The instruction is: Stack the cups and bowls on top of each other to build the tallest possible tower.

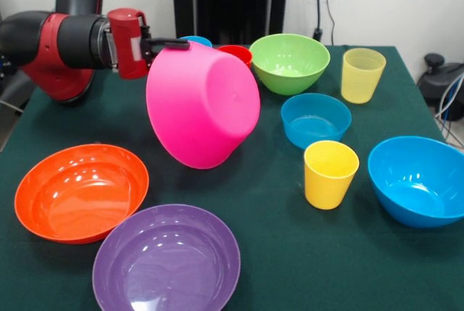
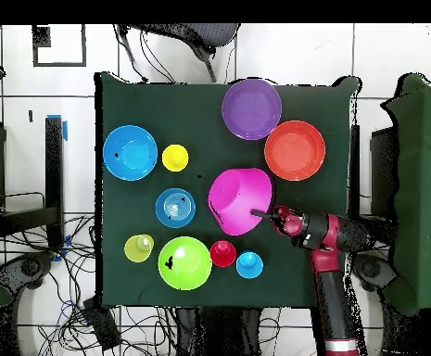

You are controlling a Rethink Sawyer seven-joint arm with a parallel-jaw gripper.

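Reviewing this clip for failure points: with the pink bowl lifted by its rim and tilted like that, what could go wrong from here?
1. The gripper pinches only the rim of the pink bowl, which hangs tilted; it could slip or swing out.
2. The red cup and blue cup stand close behind it; a swing might topple them.
3. Released at this tilt, the bowl might roll toward the orange bowl rather than settle upside down.

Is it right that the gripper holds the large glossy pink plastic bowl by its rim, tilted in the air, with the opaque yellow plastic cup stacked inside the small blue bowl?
Not quite. The gripper does hold the large glossy pink plastic bowl by its rim, tilted. But the opaque yellow plastic cup stands alone on the table, beside the small blue bowl, not inside it. The front view shows this.
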